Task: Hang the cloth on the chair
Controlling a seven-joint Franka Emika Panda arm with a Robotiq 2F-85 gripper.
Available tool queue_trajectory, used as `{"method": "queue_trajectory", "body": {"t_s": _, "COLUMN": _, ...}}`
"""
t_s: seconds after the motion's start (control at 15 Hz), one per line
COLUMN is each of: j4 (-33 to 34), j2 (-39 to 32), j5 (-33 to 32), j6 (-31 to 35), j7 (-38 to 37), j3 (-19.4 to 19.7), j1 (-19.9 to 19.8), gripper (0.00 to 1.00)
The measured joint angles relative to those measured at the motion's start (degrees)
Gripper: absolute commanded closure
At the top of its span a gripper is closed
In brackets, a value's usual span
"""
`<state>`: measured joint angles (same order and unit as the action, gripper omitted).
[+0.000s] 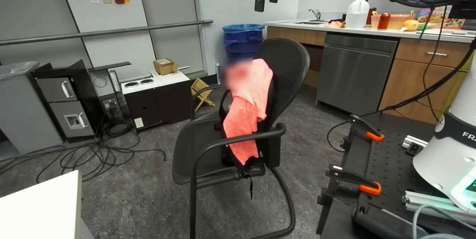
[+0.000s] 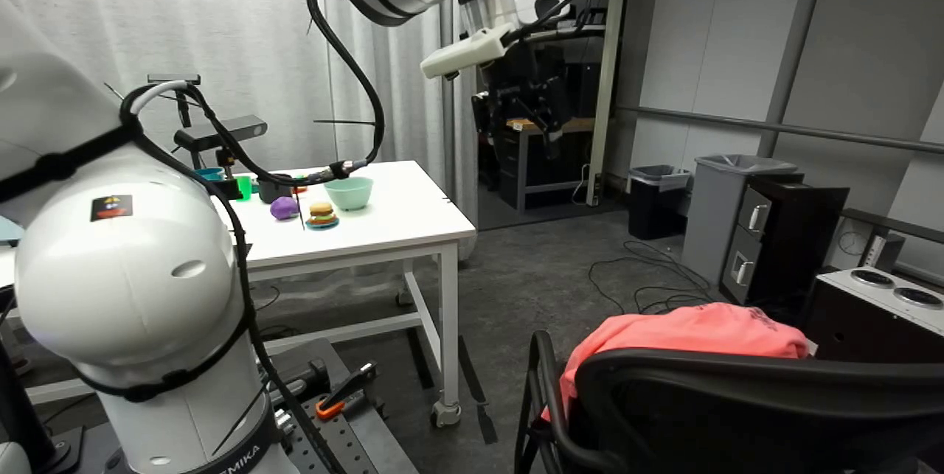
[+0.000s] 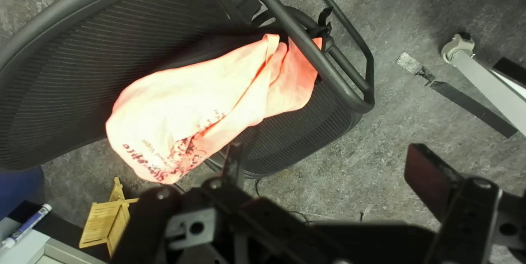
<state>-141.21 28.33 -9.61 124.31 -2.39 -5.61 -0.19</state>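
Creased coral cloth lies limp on the curved mesh chair, the flat-padded fingers spread.

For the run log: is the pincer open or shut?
Open: in the wrist view the pincer has its fingers wide apart, floor showing between them; in an exterior view it hangs clear of the cloth.

Creased coral-pink cloth lies draped on a black office chair, on the seat side of its rounded mesh backrest.
Dark print marks the cloth's broad upper end in the wrist view; the folded lower end reaches below a curved armrest, which crosses in front of it in an exterior view. The chair stands upright on a thin black frame.
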Motion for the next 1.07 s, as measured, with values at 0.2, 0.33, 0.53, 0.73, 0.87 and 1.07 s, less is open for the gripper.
{"method": "queue_trajectory", "body": {"t_s": 0.2, "j4": 2.06, "j2": -3.24, "j5": -1.39, "j6": 0.00, "j7": -0.17, "j3": 0.94, "j1": -1.24, "gripper": 0.00}}
{"method": "queue_trajectory", "body": {"t_s": 0.33, "j4": 3.27, "j2": -6.08, "j5": -1.48, "j6": 0.26, "j7": -0.06, "j3": 1.65, "j1": -1.58, "gripper": 0.00}}
{"method": "queue_trajectory", "body": {"t_s": 0.53, "j4": 2.87, "j2": -4.97, "j5": -1.48, "j6": 0.22, "j7": -0.16, "j3": 1.21, "j1": -1.04, "gripper": 0.00}}
{"method": "queue_trajectory", "body": {"t_s": 0.73, "j4": 2.74, "j2": -4.37, "j5": -1.48, "j6": 0.20, "j7": -0.16, "j3": 1.21, "j1": -1.00, "gripper": 0.00}}
{"method": "queue_trajectory", "body": {"t_s": 0.87, "j4": 2.81, "j2": -4.72, "j5": -1.48, "j6": 0.20, "j7": -0.16, "j3": 1.70, "j1": -1.14, "gripper": 0.00}}
{"method": "queue_trajectory", "body": {"t_s": 1.07, "j4": 2.83, "j2": -6.85, "j5": -2.65, "j6": 0.97, "j7": -0.12, "j3": 3.17, "j1": -2.25, "gripper": 0.00}}
